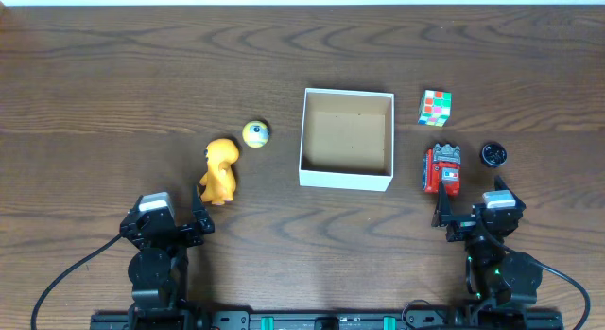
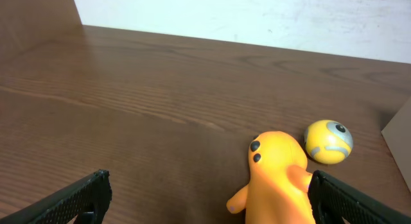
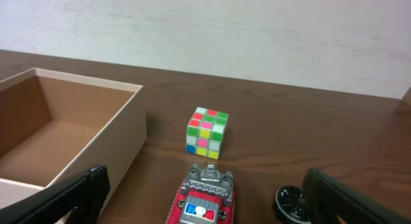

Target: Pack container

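Jaws of both grippers stand spread wide with nothing between them: the left gripper (image 2: 210,182) sits low at the lower left of the overhead frame and the right gripper (image 3: 204,179) at the lower right, each just above the bottom edge. Just beyond the left one, an orange toy figure (image 2: 276,179) lies on the dark wooden table (image 1: 113,75), close beside the inner finger and apart from it. Just beyond the right gripper stands a red toy truck (image 3: 205,198), with a small black round object (image 3: 292,201) to its right. A yellow ball (image 2: 328,141) with a grey-and-blue mark rests a little farther on, just up and right of the orange figure. In the middle of the overhead frame sits the container (image 1: 345,179), open-topped, its brown inside bare, between the ball on its left and the truck on its right. Farthest, at the container's upper right, a multicoloured puzzle cube (image 3: 207,131) stands near its far corner.
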